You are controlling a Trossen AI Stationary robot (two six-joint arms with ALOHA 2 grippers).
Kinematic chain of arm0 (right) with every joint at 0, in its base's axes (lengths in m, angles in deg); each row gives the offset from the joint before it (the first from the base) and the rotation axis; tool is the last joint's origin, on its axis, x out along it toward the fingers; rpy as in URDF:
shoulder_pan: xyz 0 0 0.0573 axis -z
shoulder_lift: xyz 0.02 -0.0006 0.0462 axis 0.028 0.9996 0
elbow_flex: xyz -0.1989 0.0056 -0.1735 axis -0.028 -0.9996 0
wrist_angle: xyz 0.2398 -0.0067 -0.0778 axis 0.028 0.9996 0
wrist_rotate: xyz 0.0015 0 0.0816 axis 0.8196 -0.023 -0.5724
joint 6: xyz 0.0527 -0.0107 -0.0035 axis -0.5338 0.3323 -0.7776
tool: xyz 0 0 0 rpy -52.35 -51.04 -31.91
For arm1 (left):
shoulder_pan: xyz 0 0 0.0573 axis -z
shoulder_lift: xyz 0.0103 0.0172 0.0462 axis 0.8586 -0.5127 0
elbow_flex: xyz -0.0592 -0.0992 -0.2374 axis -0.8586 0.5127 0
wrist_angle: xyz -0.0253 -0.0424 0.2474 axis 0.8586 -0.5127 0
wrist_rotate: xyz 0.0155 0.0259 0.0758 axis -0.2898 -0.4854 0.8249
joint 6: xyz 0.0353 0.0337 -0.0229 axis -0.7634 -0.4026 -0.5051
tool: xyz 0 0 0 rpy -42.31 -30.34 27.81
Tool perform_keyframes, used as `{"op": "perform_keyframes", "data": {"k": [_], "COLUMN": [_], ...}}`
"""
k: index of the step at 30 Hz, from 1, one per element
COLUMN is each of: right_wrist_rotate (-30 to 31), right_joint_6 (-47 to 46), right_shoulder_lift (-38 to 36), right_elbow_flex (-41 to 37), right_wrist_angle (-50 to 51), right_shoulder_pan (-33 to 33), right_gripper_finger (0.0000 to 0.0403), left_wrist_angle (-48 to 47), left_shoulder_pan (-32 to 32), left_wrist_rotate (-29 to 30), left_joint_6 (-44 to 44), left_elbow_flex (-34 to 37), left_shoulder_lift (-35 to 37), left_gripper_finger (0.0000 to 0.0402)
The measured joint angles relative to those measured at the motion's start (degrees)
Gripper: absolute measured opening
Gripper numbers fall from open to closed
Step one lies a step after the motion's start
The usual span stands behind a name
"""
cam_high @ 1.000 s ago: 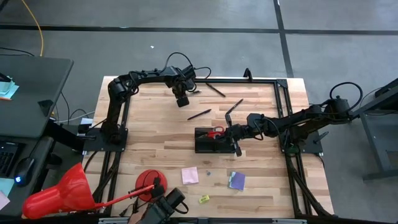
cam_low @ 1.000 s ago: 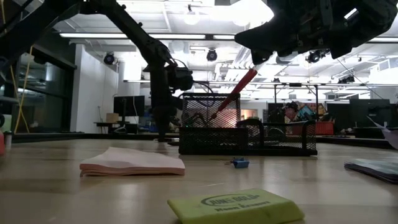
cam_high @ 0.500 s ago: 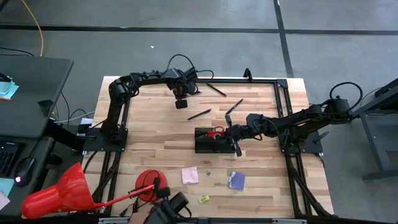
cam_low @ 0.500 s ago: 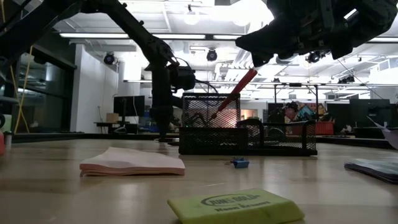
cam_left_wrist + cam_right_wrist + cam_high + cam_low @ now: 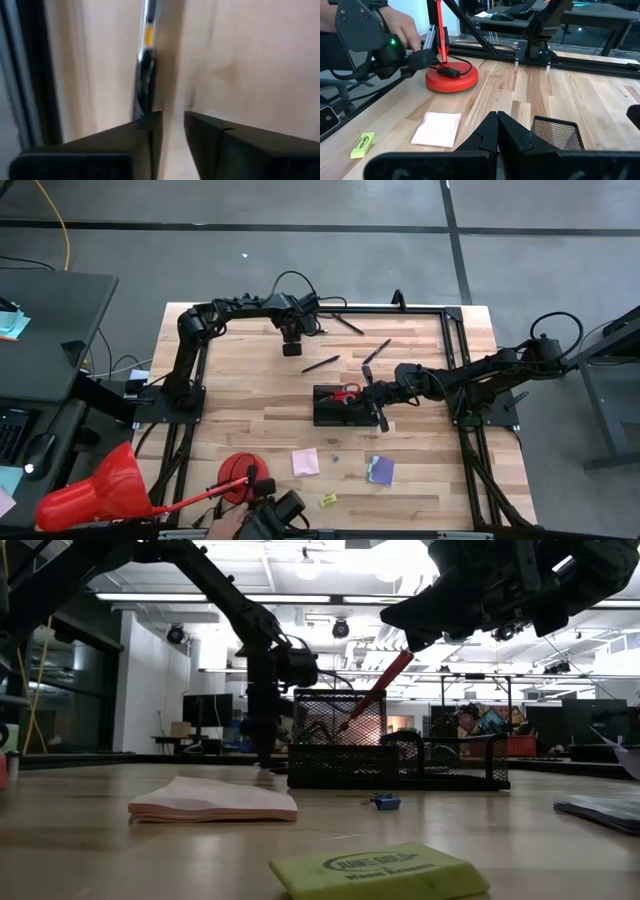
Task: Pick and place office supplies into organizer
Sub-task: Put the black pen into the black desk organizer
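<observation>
1. Organizer [image 5: 345, 406] sits mid-counter [image 5: 250, 430], scissors with red handles [image 5: 346, 392] already in it. My right hand [image 5: 379, 416] hangs over its right end, fingers pressed together, holding nothing I can see. If I drop from here I could knock the mesh tray sideways.
2. My left hand [image 5: 291, 348] is low at the far side of the counter. In the wrist view its fingers [image 5: 147, 135] stand slightly apart, with a dark pen [image 5: 145, 85] lying just ahead of them and nothing clamped.
3. Risk: the gap looks narrow and the pen seems off to one finger's side. Closing now could pinch only its edge and flick it toward the black frame rail [image 5: 30, 75].
4. Risk: the pen lies flat on wood, so the fingertips may scrape the counter or roll it away.
5. Loose pens [image 5: 321, 364] [image 5: 376, 351] [image 5: 347, 325], pink pad [image 5: 305, 461], purple pad [image 5: 380, 470] and yellow piece [image 5: 328, 499] are all outside the organizer.
6. A person's hand [image 5: 402, 27] is by the red disc [image 5: 451, 78], near the counter edge; a wide swing could hit it.
</observation>
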Motion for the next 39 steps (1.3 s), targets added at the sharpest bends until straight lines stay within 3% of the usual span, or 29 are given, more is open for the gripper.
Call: {"op": "perform_keyframes", "data": {"k": [4, 9, 17, 22, 30, 39], "right_wrist_rotate": [0.0, 0.0, -0.01, -0.05, -0.2, -0.22], "right_joint_6": [0.17, 0.18, 1.04, 0.27, -0.92, -0.92], "right_shoulder_lift": [0.0, 0.0, 2.05, 3.56, 3.61, 3.61], "right_elbow_flex": [0.0, 0.0, 0.01, 0.0, 0.0, 0.0], "right_wrist_angle": [0.0, 0.03, -0.47, -2.18, -2.12, -2.19], "right_shoulder_pan": [0.0, 0.0, 0.24, 1.16, 1.09, 1.09], "right_gripper_finger": [0.0, 0.0, 0.0, 0.0, 0.0, 0.0], "left_wrist_angle": [1.11, 1.25, -0.87, -0.38, -1.0, -1.34], "left_shoulder_pan": [0.0, 0.3, 0.83, -0.08, -2.94, -5.29], "left_wrist_rotate": [4.36, 4.82, 8.48, 1.5, -7.39, -8.66], "left_joint_6": [-0.12, -2.75, -4.42, -6.2, -8.27, -7.07], "left_elbow_flex": [-0.02, -0.02, -5.81, -10.0, -10.46, -10.41], "left_shoulder_lift": [0.05, 0.09, 0.63, 0.78, 0.14, -2.94], "left_gripper_finger": [0.0119, 0.0156, 0.0172, 0.0173, 0.0173, 0.0173]}}
